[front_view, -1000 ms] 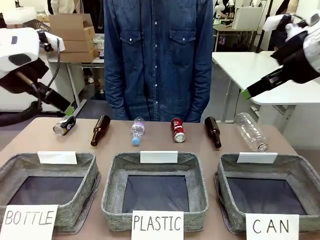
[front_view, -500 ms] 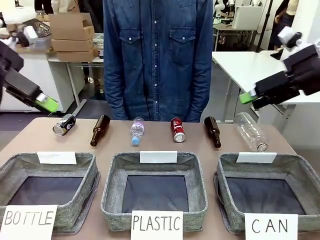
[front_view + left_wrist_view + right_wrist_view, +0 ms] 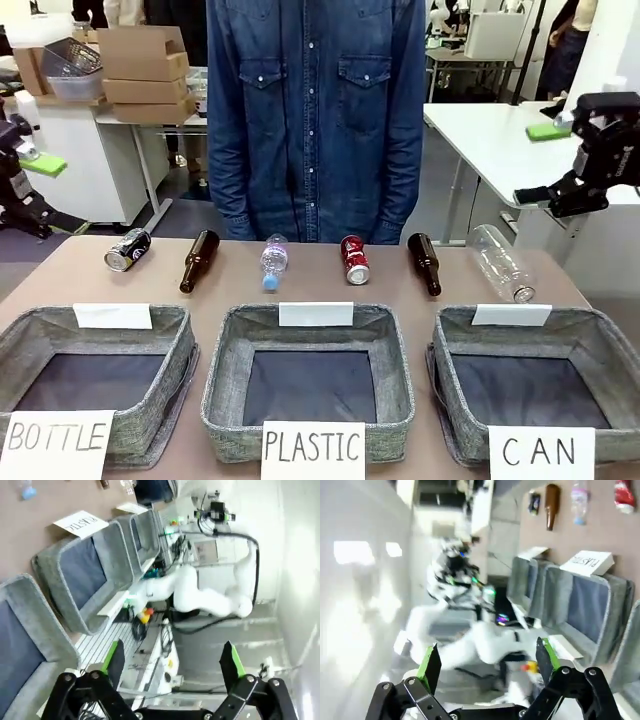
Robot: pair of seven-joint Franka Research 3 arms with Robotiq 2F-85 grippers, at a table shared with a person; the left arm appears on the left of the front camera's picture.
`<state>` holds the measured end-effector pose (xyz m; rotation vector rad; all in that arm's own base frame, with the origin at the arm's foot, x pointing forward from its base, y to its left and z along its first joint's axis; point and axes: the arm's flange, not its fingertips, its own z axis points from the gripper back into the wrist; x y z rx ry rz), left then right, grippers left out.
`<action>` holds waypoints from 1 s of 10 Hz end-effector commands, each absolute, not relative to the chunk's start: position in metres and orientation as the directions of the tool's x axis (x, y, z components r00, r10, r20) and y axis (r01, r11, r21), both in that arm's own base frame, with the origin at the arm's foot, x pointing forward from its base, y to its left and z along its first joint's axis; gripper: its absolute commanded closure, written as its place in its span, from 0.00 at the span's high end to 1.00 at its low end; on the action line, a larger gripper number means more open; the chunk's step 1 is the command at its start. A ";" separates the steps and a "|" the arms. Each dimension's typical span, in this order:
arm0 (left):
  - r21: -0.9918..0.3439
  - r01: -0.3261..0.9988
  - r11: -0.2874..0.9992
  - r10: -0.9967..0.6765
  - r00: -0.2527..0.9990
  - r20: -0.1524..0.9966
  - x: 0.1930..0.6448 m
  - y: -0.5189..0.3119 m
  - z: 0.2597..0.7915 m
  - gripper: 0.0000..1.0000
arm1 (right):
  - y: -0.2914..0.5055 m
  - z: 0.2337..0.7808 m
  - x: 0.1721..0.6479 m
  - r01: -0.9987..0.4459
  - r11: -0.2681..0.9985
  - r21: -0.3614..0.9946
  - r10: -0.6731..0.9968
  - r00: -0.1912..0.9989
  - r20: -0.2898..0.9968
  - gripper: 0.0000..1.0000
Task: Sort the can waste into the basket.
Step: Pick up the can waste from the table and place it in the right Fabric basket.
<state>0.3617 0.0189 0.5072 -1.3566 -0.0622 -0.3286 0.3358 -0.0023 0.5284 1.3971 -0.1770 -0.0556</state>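
Note:
The red can [image 3: 354, 260] lies on its side in the far row of the table, in front of the person. A black and silver can [image 3: 127, 249] lies at the left end of that row. The grey basket [image 3: 600, 338] with the "CAN" sign stands at the near right with nothing in it. My left gripper [image 3: 35, 190] hangs open off the table's left edge, above table height. Off the right side, my right gripper [image 3: 542, 163] is held high and open, nothing between its fingers. The right wrist view shows both cans far off: red [image 3: 624, 491], black [image 3: 534, 502].
Two brown glass bottles [image 3: 199, 260] [image 3: 425, 263] and two clear plastic bottles [image 3: 274, 260] [image 3: 502, 263] lie in the same row. Baskets signed "BOTTLE" [image 3: 20, 340] and "PLASTIC" [image 3: 225, 345] stand left and middle. A person in a denim shirt [image 3: 315, 110] stands behind the table.
Both arms have swung outward from the table: the left gripper drew back from beside the black can to the far left, the right one moved right and turned. Both stayed open.

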 end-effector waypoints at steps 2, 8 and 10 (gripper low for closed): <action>-0.948 0.267 0.174 -0.196 0.953 0.233 0.362 0.019 0.507 1.00 | -0.002 0.528 0.336 -0.066 0.174 0.983 -0.143 0.985 0.091 1.00; -0.873 0.301 0.384 -0.102 0.953 0.284 0.367 0.025 0.512 1.00 | -0.002 0.528 0.336 -0.066 0.174 0.983 -0.143 0.985 0.091 1.00; -0.533 0.243 0.810 -0.040 0.931 0.363 0.402 0.053 0.513 1.00 | -0.002 0.528 0.336 -0.066 0.174 0.983 -0.143 0.985 0.091 1.00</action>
